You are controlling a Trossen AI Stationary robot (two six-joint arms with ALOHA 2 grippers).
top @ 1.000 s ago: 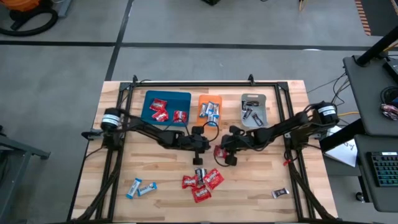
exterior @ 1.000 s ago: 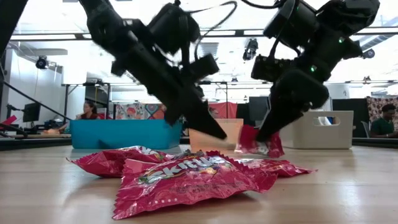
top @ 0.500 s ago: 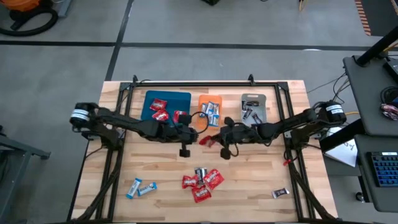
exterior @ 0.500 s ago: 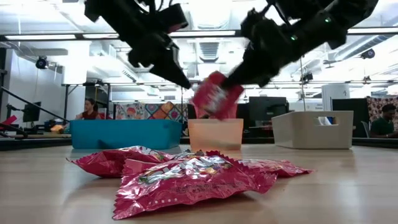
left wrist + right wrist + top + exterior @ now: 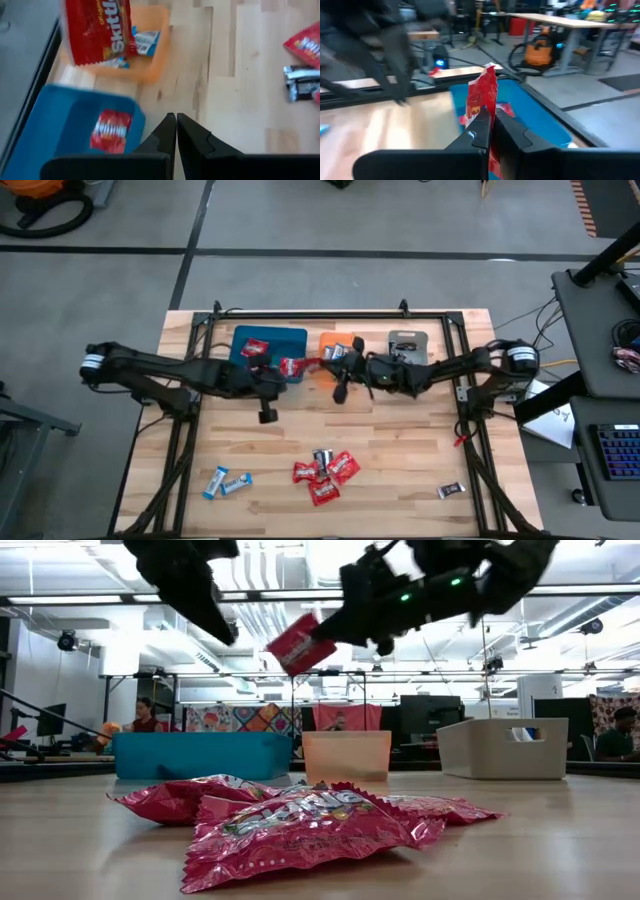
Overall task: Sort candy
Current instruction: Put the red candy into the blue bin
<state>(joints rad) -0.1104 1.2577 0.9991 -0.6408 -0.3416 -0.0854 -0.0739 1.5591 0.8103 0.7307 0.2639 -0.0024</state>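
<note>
My right gripper point(image 5: 322, 361) is shut on a shiny red candy bag point(image 5: 308, 363), high above the gap between the blue tray point(image 5: 268, 338) and the orange tray point(image 5: 338, 366). In the low view the bag point(image 5: 298, 643) hangs in the air well above the trays. My left gripper point(image 5: 286, 387) is shut and empty, raised over the table just near of the blue tray's right corner; its fingers point(image 5: 176, 125) meet with nothing between them. Red candies point(image 5: 254, 348) lie in the blue tray. My right gripper pinches the red bag between its two fingers at the bag's near end point(image 5: 484, 107). The fingers come level from the table's right. The bag stands on edge, sticks out past the fingertips toward the blue tray and is lifted clear of everything.
A pile of red candies with a dark one point(image 5: 325, 468) lies near the front middle. Blue-and-white candies point(image 5: 228, 480) lie front left, and a dark candy point(image 5: 452, 491) front right. The grey tray point(image 5: 408, 338) holds dark candies and the orange tray blue-and-white ones. People sit far behind the table.
My right gripper has lifted the red bag off the table and carried it up and toward the far left, to the blue tray, tipping from pointing down to level. My left gripper, shut and empty, has risen and drawn back toward the table's left edge.
</note>
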